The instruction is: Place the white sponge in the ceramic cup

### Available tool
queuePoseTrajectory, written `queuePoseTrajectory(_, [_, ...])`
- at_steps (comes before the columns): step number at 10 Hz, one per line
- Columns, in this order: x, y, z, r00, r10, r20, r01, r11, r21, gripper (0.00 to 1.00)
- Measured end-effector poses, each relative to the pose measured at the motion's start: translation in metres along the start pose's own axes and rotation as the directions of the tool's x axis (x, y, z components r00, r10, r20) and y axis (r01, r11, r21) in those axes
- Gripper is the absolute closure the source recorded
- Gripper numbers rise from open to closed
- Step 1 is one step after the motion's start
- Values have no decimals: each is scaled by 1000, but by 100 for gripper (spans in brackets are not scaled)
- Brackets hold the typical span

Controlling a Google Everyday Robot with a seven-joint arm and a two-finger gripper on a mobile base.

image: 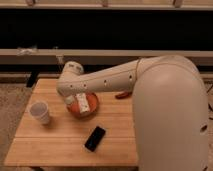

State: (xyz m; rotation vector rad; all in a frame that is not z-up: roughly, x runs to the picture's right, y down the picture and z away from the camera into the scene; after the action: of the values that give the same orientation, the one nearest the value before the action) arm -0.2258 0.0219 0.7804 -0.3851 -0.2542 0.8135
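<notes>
Gripper (76, 98) is by small white rectangular sponge (83, 104) at shallow orange dish (93, 107), clamp impossible to tell; a loose hold could drop it before the pale ceramic cup (40, 112).

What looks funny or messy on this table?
Nothing is spilled or broken. Only the white sponge looks odd: it leans on its edge in the orange dish, beside the gripper. The ceramic cup stands upright.

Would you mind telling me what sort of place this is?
Probably an indoor office or lab corner: a small wooden table on carpet, beside a dark wall with a ledge. The pincer hangs over the orange dish.
</notes>
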Motion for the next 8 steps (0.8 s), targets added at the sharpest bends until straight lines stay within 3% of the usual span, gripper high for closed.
queuePoseTrajectory(8, [0,-1,0,1000,1,1,-1,1000,1,100])
